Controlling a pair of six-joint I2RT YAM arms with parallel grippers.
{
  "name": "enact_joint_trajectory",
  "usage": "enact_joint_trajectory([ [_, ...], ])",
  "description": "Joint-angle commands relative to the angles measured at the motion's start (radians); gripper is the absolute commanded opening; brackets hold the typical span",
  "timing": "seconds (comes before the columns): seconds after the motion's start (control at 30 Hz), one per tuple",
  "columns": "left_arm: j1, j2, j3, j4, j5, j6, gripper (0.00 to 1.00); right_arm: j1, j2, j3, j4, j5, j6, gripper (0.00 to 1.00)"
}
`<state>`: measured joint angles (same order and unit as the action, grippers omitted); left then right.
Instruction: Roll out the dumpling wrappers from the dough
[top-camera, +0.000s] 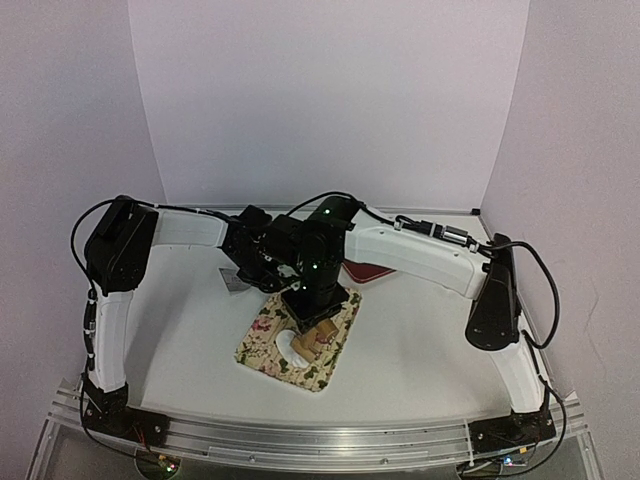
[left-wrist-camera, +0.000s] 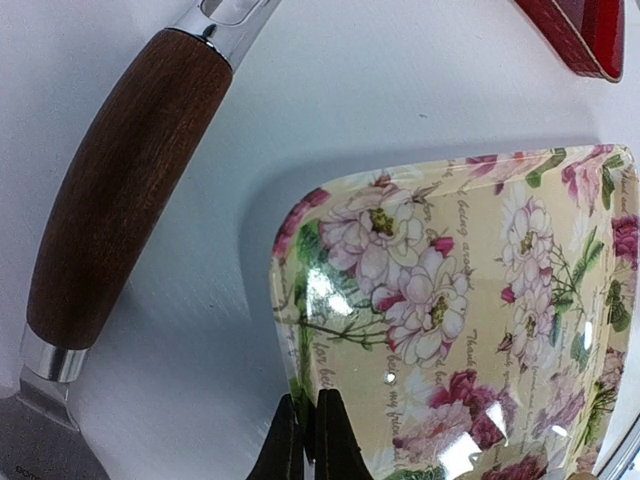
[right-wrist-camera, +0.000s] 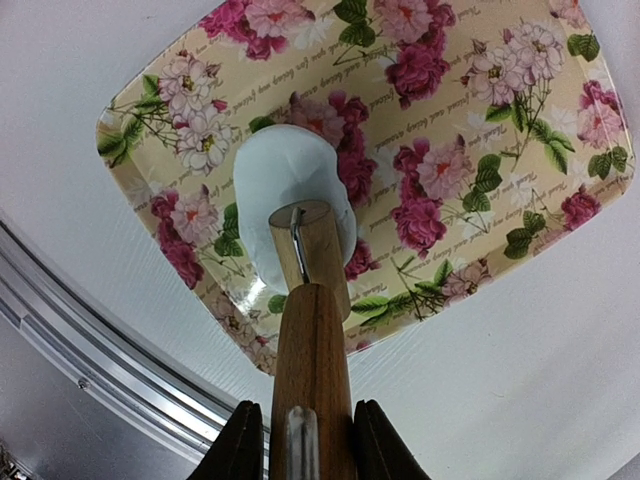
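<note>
One dough piece (right-wrist-camera: 285, 185) at tip of rolling pin (right-wrist-camera: 312, 340), clamped in right tool (right-wrist-camera: 308, 445), left tool (left-wrist-camera: 308, 440) closed

- Table (top-camera: 430, 350): bordered along its near edge by a rail (top-camera: 300, 438).
- Near tray (top-camera: 262, 338): set on the table at centre, between the two arms.
- Dough piece (right-wrist-camera: 290, 190): laid in the near tray, toward its near end.
- Rolling pin (right-wrist-camera: 312, 370): gripped between the fingers of the right gripper (right-wrist-camera: 300, 440), its tip placed over the dough piece.
- Far tray (top-camera: 368, 272): set behind the near tray, apart from it.
- Handled utensil (left-wrist-camera: 120, 190): laid on the table, just left of the near tray.
</note>
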<state>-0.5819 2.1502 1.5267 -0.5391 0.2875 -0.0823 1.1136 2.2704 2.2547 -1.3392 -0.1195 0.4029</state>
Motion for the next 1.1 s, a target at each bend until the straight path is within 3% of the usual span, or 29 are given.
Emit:
enact_joint_trajectory([
  [0.0,-0.009,0.03,-0.038,-0.04,-0.013,0.027,0.0,0.016,0.007,0.0,-0.106,-0.026,-0.026,0.0],
  [0.47,-0.012,0.005,-0.026,0.0,-0.015,0.013,0.0,0.02,0.119,0.052,-0.242,0.057,0.11,0.0],
  [0.7,-0.012,-0.04,-0.065,0.012,-0.006,-0.005,0.01,0.003,0.131,-0.012,-0.25,0.053,0.142,0.0],
  [0.8,-0.01,-0.082,-0.082,0.014,-0.016,-0.025,0.1,-0.008,0.121,-0.044,-0.25,0.057,0.166,0.0],
  [0.93,-0.01,-0.145,-0.103,0.006,-0.022,-0.056,0.31,-0.013,0.108,-0.067,-0.236,0.05,0.177,0.0],
  [1.07,-0.01,-0.235,-0.169,-0.006,-0.015,-0.09,0.39,-0.017,0.096,-0.098,-0.216,0.033,0.179,0.0],
])
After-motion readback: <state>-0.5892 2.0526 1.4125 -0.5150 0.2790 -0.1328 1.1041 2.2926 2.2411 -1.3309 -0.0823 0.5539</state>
